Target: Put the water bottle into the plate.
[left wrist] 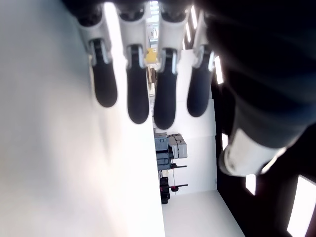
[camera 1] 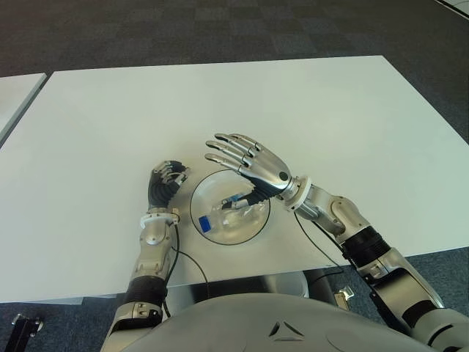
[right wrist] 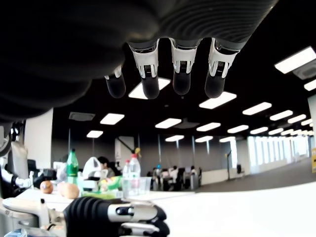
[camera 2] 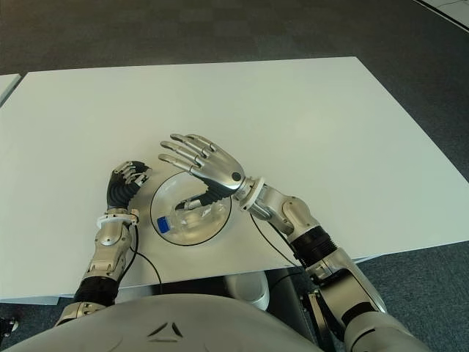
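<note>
A clear water bottle with a blue cap lies on its side inside the round glass plate, near the table's front edge. My right hand hovers just above the plate's far side, open, fingers spread flat and holding nothing. Its thumb reaches down toward the bottle. Just left of the plate is my left hand, idle, its fingers loosely bent and empty. In the right wrist view the right hand's fingertips hang free, with nothing between them.
The white table stretches far back and to both sides of the plate. A second table's corner shows at the far left, and dark carpet lies beyond. A cable runs over the front edge.
</note>
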You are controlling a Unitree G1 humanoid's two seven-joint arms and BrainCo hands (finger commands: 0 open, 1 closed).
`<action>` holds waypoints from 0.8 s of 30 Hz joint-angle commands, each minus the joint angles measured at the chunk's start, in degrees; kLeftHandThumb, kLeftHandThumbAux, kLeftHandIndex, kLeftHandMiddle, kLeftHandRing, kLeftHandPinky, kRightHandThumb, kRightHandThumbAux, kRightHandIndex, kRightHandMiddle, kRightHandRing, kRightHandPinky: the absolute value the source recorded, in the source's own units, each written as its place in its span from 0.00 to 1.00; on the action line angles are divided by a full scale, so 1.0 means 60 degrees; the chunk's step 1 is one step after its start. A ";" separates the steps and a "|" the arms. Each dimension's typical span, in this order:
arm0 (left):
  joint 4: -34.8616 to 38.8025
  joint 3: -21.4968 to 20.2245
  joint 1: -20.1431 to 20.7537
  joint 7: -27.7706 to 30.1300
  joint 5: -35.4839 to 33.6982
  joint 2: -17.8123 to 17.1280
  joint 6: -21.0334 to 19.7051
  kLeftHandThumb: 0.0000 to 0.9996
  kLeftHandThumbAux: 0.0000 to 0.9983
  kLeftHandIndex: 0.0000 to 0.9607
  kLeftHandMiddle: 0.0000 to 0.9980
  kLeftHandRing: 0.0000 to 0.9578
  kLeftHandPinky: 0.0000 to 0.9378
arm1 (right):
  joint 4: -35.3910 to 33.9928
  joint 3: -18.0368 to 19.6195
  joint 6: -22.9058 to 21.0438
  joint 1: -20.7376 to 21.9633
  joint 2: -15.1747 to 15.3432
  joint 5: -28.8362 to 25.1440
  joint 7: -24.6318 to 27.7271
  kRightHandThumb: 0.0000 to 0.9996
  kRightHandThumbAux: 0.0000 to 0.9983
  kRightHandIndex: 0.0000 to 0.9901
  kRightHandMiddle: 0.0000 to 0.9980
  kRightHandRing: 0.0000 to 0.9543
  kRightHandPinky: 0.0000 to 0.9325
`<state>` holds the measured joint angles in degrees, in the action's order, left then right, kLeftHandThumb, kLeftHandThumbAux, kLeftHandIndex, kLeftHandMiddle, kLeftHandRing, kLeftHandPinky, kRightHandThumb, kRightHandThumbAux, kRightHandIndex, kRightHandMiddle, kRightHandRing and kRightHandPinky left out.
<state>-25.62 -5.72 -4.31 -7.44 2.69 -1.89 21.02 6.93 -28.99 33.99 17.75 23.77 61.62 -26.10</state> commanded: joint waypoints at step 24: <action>-0.2467 -0.0277 0.0402 0.0326 -0.0528 -0.0038 0.0955 0.70 0.72 0.45 0.46 0.46 0.46 | 0.0198 0.1601 -0.1645 -0.1147 -0.0573 -0.2107 -0.0826 0.00 0.48 0.00 0.00 0.00 0.00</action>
<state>-35.90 -7.25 0.73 -6.43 0.11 -2.61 28.96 7.24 -20.64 24.57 11.78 21.36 52.50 -32.79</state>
